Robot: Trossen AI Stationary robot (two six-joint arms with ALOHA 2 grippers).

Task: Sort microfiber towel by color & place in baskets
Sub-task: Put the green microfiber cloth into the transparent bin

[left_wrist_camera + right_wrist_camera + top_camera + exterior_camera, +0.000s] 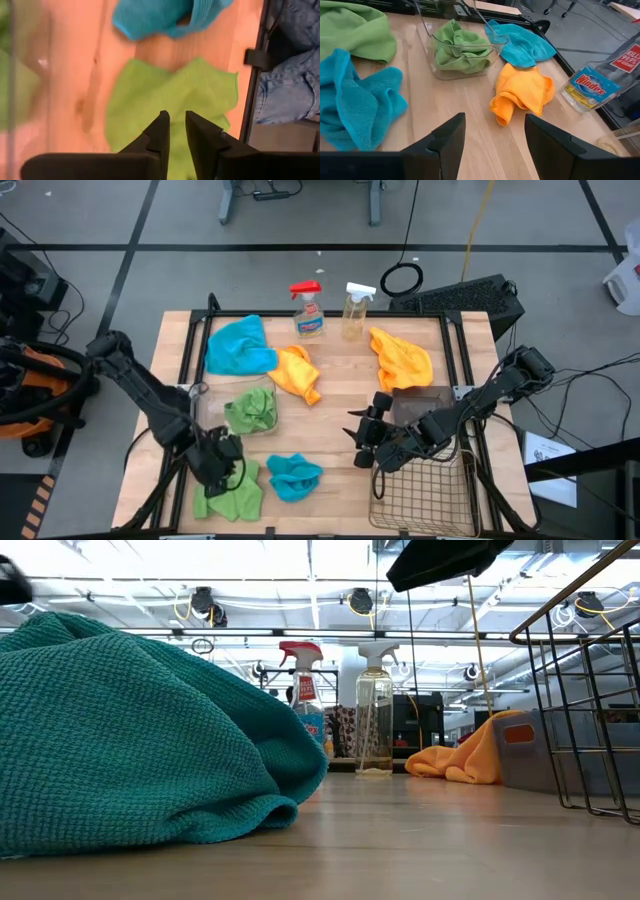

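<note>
Bright green fuzzy microfiber cloth (170, 100), flat at the wooden bench's (340, 380) near left edge: light, limp, snag-prone; pinch a raised fold; left gripper (177, 131) hovers above, fingers slightly apart.

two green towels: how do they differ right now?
The green towel in the clear tub is bunched up inside the clear tub; the green towel on the table lies loose on bare wood at the front edge. The left gripper hangs over the table one, jaws narrowly apart; nothing is near the tub one. Both are the same bright green.
</note>
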